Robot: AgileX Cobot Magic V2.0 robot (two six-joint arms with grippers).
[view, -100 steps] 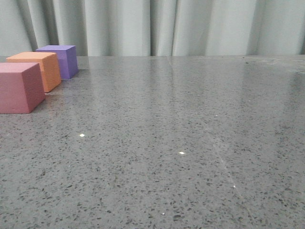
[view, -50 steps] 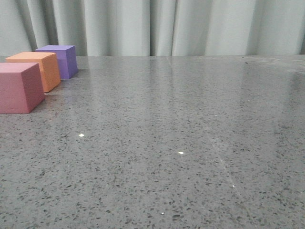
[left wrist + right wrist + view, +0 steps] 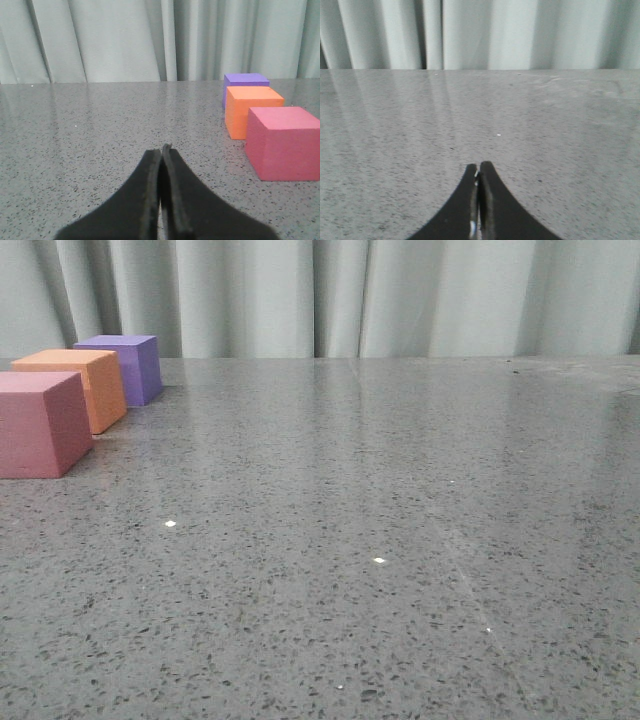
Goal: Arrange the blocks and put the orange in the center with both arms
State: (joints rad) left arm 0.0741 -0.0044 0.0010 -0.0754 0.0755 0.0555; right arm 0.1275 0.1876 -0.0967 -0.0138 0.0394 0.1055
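Observation:
Three cubes stand in a row at the far left of the table in the front view: the pink-red cube (image 3: 40, 423) nearest, the orange cube (image 3: 80, 385) in the middle, the purple cube (image 3: 128, 366) farthest. The left wrist view shows them too: pink-red (image 3: 284, 143), orange (image 3: 248, 111), purple (image 3: 245, 82). My left gripper (image 3: 161, 149) is shut and empty, low over the table, well to one side of the cubes. My right gripper (image 3: 479, 167) is shut and empty over bare table. Neither gripper shows in the front view.
The speckled grey stone table (image 3: 380, 520) runs back to a pale curtain (image 3: 340, 295) along its far edge. A faint seam line crosses the tabletop (image 3: 470, 580).

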